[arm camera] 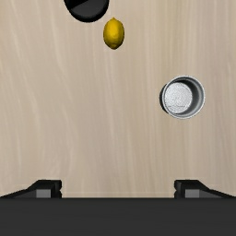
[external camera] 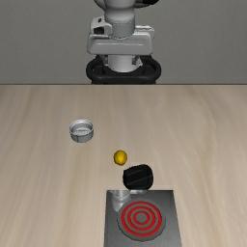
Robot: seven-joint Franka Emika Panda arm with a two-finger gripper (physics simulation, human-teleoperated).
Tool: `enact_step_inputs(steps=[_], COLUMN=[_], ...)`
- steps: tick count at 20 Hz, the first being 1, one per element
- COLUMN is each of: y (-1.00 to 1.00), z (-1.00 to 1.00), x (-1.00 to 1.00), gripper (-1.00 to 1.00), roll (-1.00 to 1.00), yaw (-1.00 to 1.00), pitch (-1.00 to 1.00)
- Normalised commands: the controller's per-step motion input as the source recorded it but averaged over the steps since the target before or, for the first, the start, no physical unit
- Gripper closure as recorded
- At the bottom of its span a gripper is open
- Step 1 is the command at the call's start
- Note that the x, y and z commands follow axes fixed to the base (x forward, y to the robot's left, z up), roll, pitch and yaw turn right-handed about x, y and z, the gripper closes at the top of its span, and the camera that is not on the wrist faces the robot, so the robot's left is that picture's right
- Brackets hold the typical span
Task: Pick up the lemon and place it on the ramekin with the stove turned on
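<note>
Stove [external camera: 166,201] first, lowest in the exterior view: one dark square plate, one burner [external camera: 141,221] showing red concentric rings, so it reads as on. A grey reflection of the arm shows at its far corner on the exterior view's left. Just past the far edge of the plate, one black rounded object [external camera: 138,177]; can't tell what it is or whether it touches the plate.

Next, one lemon [external camera: 120,156]. Small, oval, tapered at both ends, plain yellow, shading to orange along one side in the wrist view. It lies on the bare wooden table [external camera: 39,193], near the black object but apart from it, toward the exterior view's left.

Beyond that, one ramekin [external camera: 83,130]: small, round, pale grey, upright, mouth up, empty. Well apart from the lemon and further to the exterior view's left. Lemon is not on it yet.

Farthest, one arm [external camera: 121,39], white on a black base, at the table's far edge.

One gripper [arm camera: 118,188]: jaws wide open, fingertips [arm camera: 44,188] far apart, well above bare table. In the wrist view the ramekin lies closer to the fingertips than the lemon does, and the black object's edge shows just beyond the lemon.
</note>
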Motion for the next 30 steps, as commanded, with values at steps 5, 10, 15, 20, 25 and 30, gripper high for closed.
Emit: enact_step_inputs(steps=[5, 10, 15, 20, 25, 30], y=[0.0, 0.0, 0.0, 0.0, 0.0, 0.0], z=[0.0, 0.0, 0.0, 0.0, 0.0, 0.0], x=[0.0, 0.0, 0.0, 0.0, 0.0, 0.0], gripper=[-1.0, -1.0, -1.0, -1.0, -1.0, -1.0], roll=[0.0, 0.0, 0.0, 0.0, 0.0, 0.0], yaw=[-0.36, -0.49, -0.45, -0.45, -0.49, -0.45], pitch=[0.0, 0.0, 0.0, 0.0, 0.0, 0.0])
